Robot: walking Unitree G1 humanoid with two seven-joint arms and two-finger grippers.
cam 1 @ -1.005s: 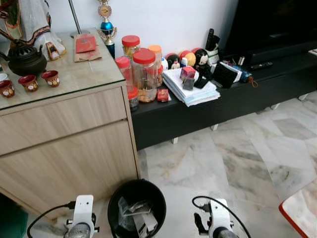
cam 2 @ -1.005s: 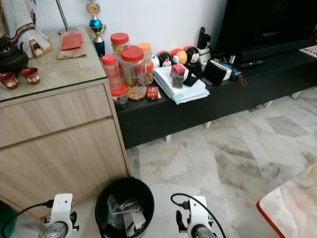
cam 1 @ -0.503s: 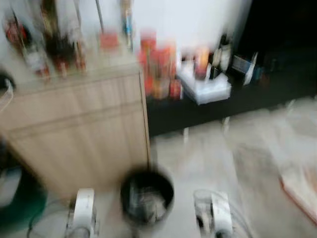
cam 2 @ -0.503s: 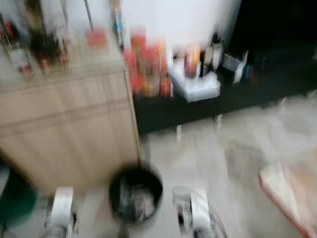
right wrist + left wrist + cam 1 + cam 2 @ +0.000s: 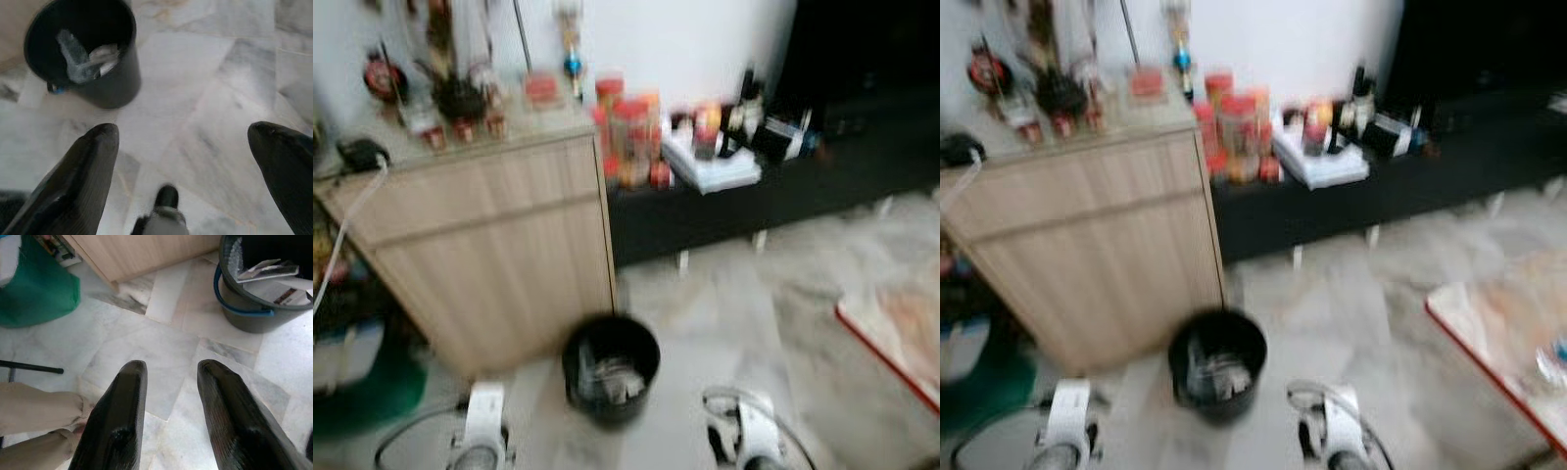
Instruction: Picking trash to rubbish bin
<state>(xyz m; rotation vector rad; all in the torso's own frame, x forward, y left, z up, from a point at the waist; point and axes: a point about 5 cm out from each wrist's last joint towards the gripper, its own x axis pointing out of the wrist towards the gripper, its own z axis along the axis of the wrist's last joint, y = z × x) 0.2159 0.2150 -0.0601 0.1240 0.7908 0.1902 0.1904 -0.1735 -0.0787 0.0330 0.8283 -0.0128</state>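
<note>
Bin (image 5: 610,367) position: floor, between both low-hanging pincers.
Left pincer (image 5: 168,382) and right pincer (image 5: 193,147) released, empty; bin apparently holds paper trash (image 5: 274,276).

Bin (image 5: 610,367) before cabinet (image 5: 494,255) — trash (image 5: 612,377) inside.

Both eye views are blurred; jars (image 5: 628,137) on the shelf perhaps unreadable.

You are looking, through blur, at a black bin (image 5: 610,369) with pale scraps inside, standing on the marble floor (image 5: 773,323) just in front of a wooden cabinet (image 5: 489,250). Red-lidded jars (image 5: 626,142) crowd a low black shelf (image 5: 754,191) beside the cabinet. A green bag (image 5: 367,392) sits far left.
</note>
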